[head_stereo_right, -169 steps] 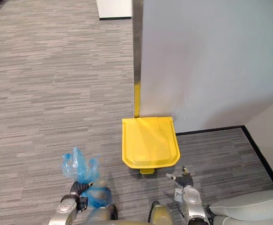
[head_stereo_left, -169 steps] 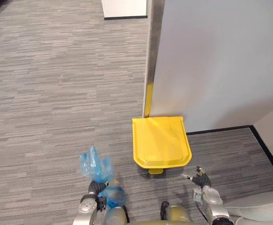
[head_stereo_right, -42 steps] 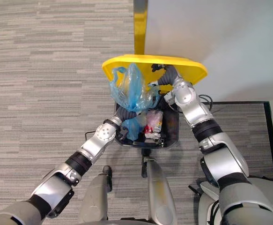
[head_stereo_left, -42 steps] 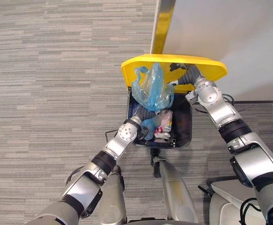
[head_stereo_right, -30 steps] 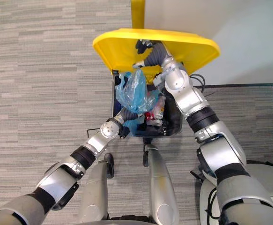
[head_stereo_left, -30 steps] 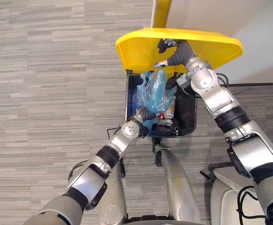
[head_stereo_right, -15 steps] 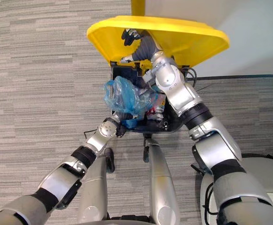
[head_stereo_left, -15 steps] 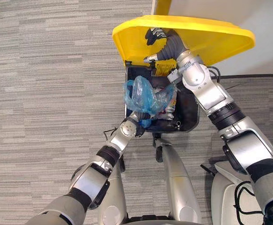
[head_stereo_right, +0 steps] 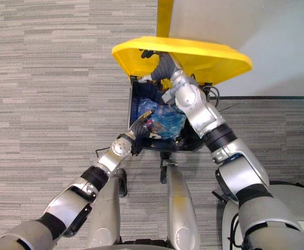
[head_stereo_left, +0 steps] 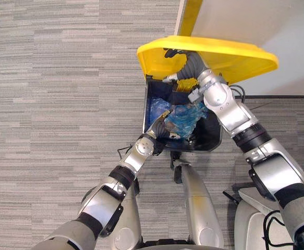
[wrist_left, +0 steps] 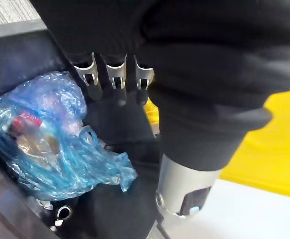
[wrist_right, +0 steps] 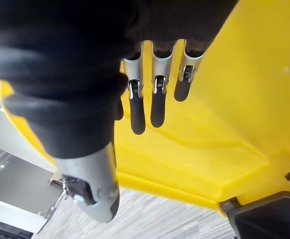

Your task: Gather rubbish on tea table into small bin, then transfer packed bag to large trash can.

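The large trash can (head_stereo_left: pixel 150 107) is dark with a yellow lid (head_stereo_left: pixel 219 52) tilted up against the wall. The packed blue bag (head_stereo_left: pixel 182 117) lies inside it on other rubbish, and the left wrist view shows the blue bag (wrist_left: pixel 50 144) free of any grip. My left hand (head_stereo_left: pixel 161 125) hovers over the can's near rim, open, its fingers (wrist_left: pixel 112 79) straight above the bag. My right hand (head_stereo_left: pixel 175 52) reaches up under the lid, open, its straight fingers (wrist_right: pixel 145 107) against the lid's yellow underside (wrist_right: pixel 244 99).
A pale wall (head_stereo_left: pixel 277 21) with a yellow corner strip (head_stereo_left: pixel 189 15) stands right behind the can. Grey striped carpet (head_stereo_left: pixel 63 104) stretches away to the left. A dark skirting line (head_stereo_left: pixel 298 97) runs along the floor on the right.
The blue bag has dropped from my left hand into the can. That hand's fingers have gone from curled to straight. My right hand still holds the lid up.
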Available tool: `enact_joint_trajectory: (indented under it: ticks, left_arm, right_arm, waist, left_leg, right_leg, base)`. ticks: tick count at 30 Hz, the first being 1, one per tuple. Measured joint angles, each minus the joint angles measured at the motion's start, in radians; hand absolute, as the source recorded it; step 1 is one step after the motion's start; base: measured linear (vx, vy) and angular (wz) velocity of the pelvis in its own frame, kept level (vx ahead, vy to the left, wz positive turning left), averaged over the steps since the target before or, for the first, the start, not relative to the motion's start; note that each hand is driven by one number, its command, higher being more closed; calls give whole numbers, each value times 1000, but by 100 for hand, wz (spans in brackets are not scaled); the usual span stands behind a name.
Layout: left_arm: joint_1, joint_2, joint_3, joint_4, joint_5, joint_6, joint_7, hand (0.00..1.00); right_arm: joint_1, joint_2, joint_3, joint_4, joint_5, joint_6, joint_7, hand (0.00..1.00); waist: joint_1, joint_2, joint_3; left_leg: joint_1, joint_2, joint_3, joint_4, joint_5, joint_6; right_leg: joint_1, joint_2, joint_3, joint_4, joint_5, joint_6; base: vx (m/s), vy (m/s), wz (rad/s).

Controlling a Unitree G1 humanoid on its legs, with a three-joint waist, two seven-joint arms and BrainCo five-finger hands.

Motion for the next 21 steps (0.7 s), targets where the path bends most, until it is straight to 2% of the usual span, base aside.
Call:
enact_joint_trajectory:
  ticks: [5,8,11,17,21]
  left_arm:
    - [133,53,35,-154,-55,-20,-19,0]
    - [256,97,97,-227,-120,-35,-34,0]
    - [409,128,204,-294,-183,-55,-48,0]
    - [628,152,349,-275,-219,-60,-84,0]
    - [660,151,384,-142,-208,-52,-105,0]
  right_arm:
    - [203,-2,-47,-66,-56,5,22,0]
    - [366,1,-129,-78,-79,5,32,0]
    - [518,-5,-232,-77,-97,5,57,0]
    - [706,-20,-353,-74,-128,-1,93,0]
    - [795,-19,-414,-71,-151,-2,110,0]
  waist:
    - [14,0,-5]
    - [25,1,-64]
    - [15,3,-94]
    - [18,12,-163]
    - [8,10,-201]
  left_leg:
    - [125,-5,-2,-75,10,-10]
    - [182,-28,-12,-155,42,-17]
    - [266,-38,-54,-246,73,-24]
    - [366,-46,-77,-350,109,-20]
    - [383,-73,-136,-382,137,-11]
  right_leg:
    - [101,-13,-10,-2,-31,1]
    - [138,-25,-21,-19,-44,2]
    - [223,-34,-56,-62,-58,8]
    - [316,-39,-86,-107,-68,19]
    - [357,-79,-141,-106,-85,32]
  base:
    - [37,-23,8]
    - [94,-35,20]
    - [108,-47,35]
    - [80,-16,17]
    - [30,9,49]
